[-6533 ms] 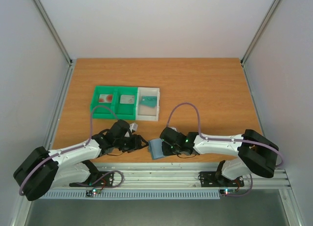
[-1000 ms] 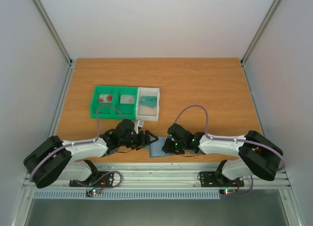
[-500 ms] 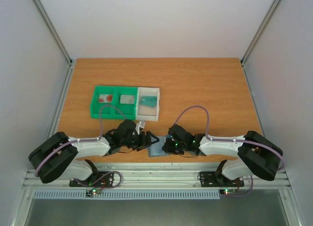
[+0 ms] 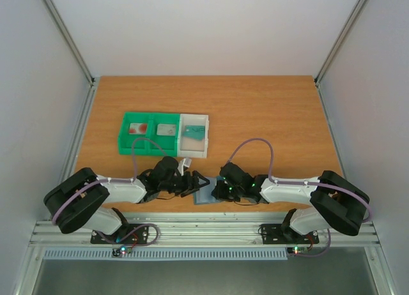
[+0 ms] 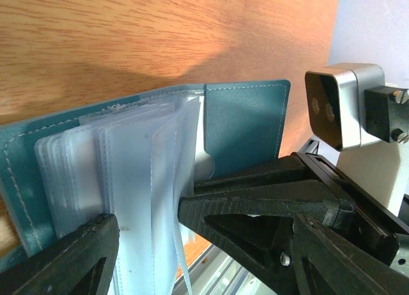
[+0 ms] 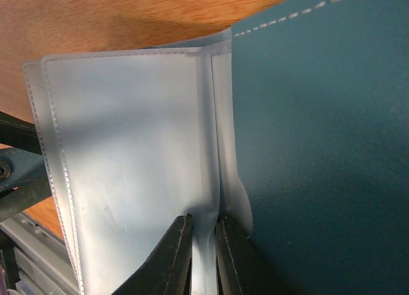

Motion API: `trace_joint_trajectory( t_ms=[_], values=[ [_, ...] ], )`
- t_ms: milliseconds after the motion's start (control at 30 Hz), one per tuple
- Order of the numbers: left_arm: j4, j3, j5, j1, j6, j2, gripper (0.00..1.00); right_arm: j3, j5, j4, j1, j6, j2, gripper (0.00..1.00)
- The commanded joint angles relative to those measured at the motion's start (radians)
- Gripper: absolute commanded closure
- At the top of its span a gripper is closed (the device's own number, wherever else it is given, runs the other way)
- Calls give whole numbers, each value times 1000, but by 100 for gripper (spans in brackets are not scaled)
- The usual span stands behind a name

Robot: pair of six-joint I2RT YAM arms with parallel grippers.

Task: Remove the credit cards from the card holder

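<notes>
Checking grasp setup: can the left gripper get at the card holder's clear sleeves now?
Probably yes: the left gripper stands open astride the fanned sleeves; the right gripper pinches one sleeve, out of its way.

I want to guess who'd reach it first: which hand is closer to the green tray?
Left. The left hand is just off the green tray's right corner, toward the robot. The right hand is farther right, pinching the card holder.

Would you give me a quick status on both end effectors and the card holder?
Left end effector open around clear sleeves. Right end effector shut on one sleeve. Card holder lying open, no obstruction seen.
</notes>
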Motion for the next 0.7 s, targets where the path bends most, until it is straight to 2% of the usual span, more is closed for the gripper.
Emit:
trace_joint_trajectory(
  t_ms=[0,667],
  values=[
    [-40,-6,-38,-7,25,-7,26,-33,32,-43,5,6,33,86],
    [23,72,-21,-70,-17,45,25,-58,21,27,6,19,1,86]
  ],
)
